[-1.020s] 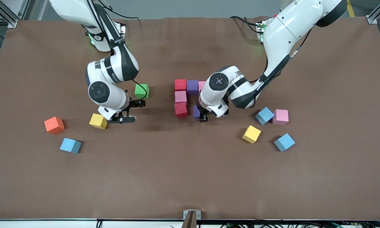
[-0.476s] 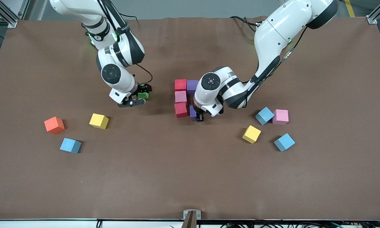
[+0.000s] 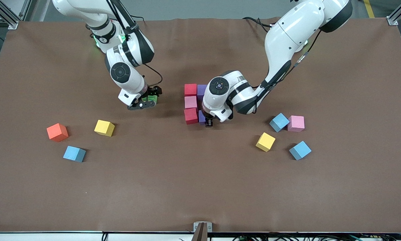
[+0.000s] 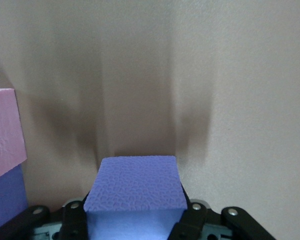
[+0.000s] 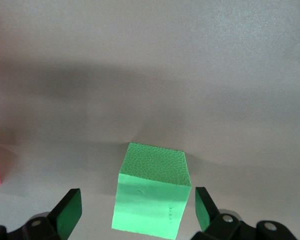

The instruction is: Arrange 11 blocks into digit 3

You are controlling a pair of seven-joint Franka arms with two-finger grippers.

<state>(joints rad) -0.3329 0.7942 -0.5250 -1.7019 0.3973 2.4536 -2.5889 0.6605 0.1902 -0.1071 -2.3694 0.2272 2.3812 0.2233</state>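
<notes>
So the left claw [image 3: 207, 123] near the frame's center is clamped on a purple block [image 4: 136, 189], while the right claw [image 3: 147, 99], upper left of center, is spread wide around the green block [image 5: 151, 192].

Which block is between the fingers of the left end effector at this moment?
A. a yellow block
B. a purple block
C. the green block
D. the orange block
B: the left wrist view shows a purple block gripped in the left end effector, while the green block sits on the table between the open fingers of the right end effector.
</notes>
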